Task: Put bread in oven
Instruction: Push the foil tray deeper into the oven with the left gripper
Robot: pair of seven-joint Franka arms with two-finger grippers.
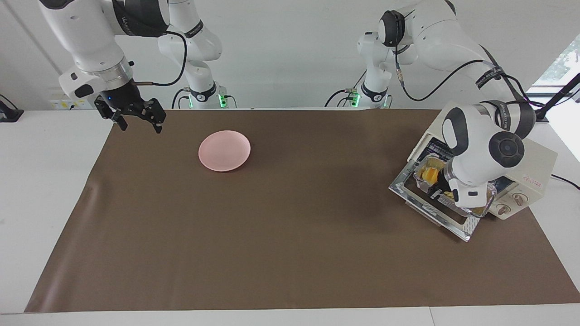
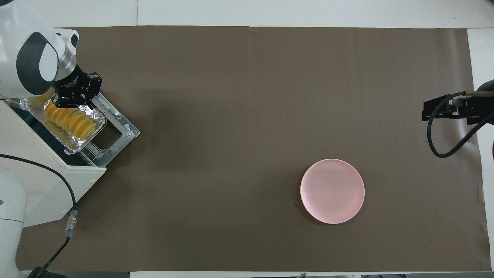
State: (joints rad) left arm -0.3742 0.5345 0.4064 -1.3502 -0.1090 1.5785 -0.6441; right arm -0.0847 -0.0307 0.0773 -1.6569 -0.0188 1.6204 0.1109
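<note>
The bread (image 2: pixel 71 121) (image 1: pixel 428 173), a ridged yellow-orange loaf, lies in a silver foil tray (image 2: pixel 92 134) (image 1: pixel 483 209). My left gripper (image 2: pixel 73 101) (image 1: pixel 437 192) is shut on the tray's rim and holds it above the dropped door (image 2: pixel 121 125) (image 1: pixel 435 216) of the cream oven (image 2: pixel 46 177) (image 1: pixel 537 158). The tray's inner end reaches over the dark wire rack at the oven's mouth. My right gripper (image 1: pixel 139 126) (image 2: pixel 432 110) waits open and empty over the mat's corner at the right arm's end.
A pink round plate (image 1: pixel 224 150) (image 2: pixel 332 191) sits on the brown mat (image 1: pixel 281 226), toward the right arm's end. The oven stands at the left arm's end, its door flat on the mat. Cables trail beside both arms.
</note>
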